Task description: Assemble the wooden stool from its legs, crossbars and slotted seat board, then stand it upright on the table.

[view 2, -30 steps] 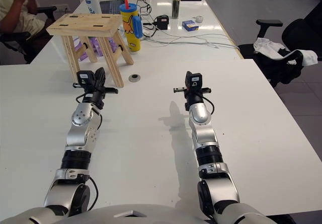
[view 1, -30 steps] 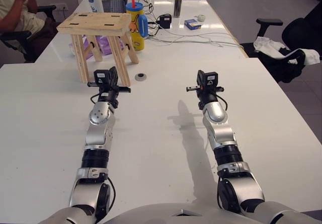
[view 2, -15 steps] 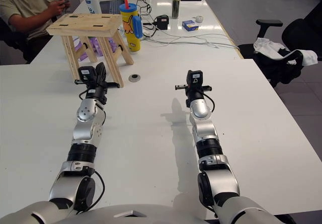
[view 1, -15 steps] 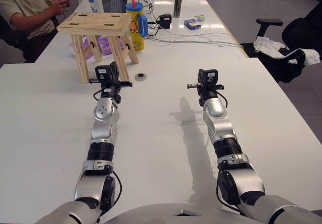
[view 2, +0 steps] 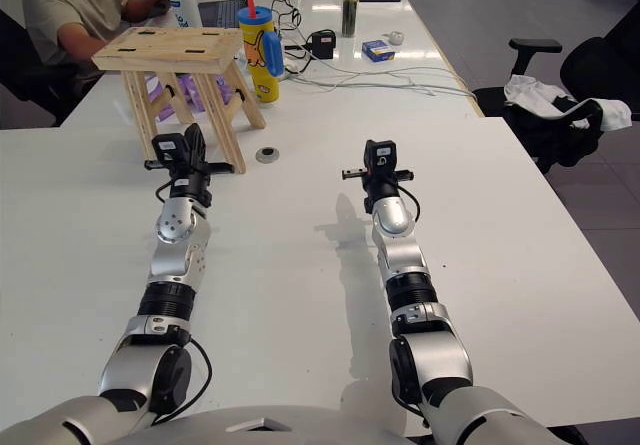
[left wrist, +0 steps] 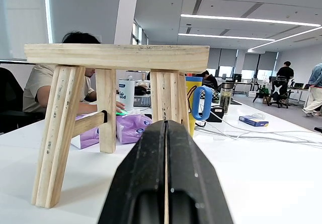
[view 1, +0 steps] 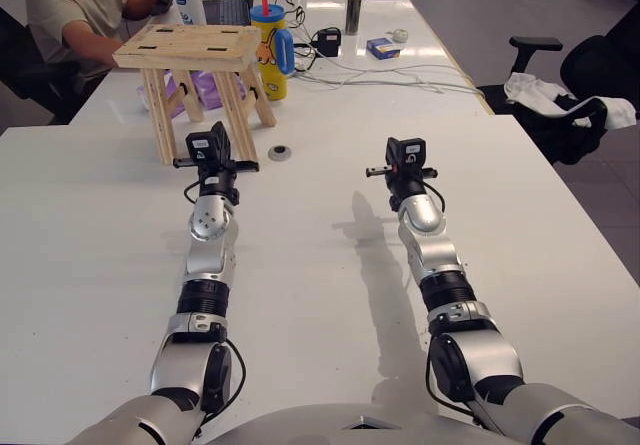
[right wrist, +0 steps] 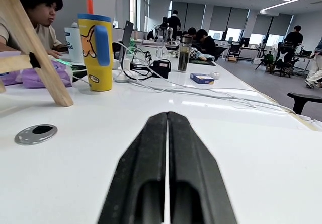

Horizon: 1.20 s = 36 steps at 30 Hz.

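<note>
Left end effector (left wrist: 165,128) closed, straw (right wrist: 89,5) in tumbler (right wrist: 91,55)

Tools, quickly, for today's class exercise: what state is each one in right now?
Left tool: closed, holding nothing, facing the wooden stool.
Right tool: closed, holding nothing.

Head stereo pair looks fwd & down over both arms onto table (view 1: 300,265), mid-range; L/R eyes share nearly all. L wrist cam low behind left gripper (left wrist: 165,126), facing stool (left wrist: 115,58) close up. R wrist cam low behind right gripper (right wrist: 167,117), facing yellow cup (right wrist: 95,53); both wrist cams catch stool & cup.
</note>
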Each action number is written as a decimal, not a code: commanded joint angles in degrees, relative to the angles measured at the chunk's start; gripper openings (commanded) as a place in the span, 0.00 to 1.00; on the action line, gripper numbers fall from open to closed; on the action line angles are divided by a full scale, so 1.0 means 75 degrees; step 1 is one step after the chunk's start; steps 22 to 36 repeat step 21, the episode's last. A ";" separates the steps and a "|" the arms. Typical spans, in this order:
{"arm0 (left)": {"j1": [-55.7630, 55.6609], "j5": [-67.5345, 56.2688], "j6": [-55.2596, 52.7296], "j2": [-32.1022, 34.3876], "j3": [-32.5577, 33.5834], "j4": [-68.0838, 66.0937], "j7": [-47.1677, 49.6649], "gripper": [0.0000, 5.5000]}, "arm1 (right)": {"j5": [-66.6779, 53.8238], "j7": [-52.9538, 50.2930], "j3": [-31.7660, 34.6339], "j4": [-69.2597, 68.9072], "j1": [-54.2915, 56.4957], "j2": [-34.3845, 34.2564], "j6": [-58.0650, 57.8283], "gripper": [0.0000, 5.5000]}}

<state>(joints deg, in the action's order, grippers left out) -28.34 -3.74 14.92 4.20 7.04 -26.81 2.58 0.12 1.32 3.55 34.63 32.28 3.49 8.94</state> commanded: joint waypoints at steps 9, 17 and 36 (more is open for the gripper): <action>-0.0309 0.0055 -0.0391 -0.0049 -0.0082 -0.0228 -0.0129 0.00 | -0.0089 0.0025 0.0069 0.0303 0.0246 -0.0017 0.0060 0.00; -0.0322 0.0139 -0.0407 -0.0048 -0.0235 -0.0120 -0.0265 0.00 | -0.0074 0.0023 0.0016 0.0340 0.0300 -0.0039 0.0108 0.00; -0.0347 0.0223 -0.0288 -0.0014 -0.0254 -0.0171 -0.0225 0.00 | -0.0059 0.0007 0.0005 0.0352 0.0310 -0.0026 0.0152 0.00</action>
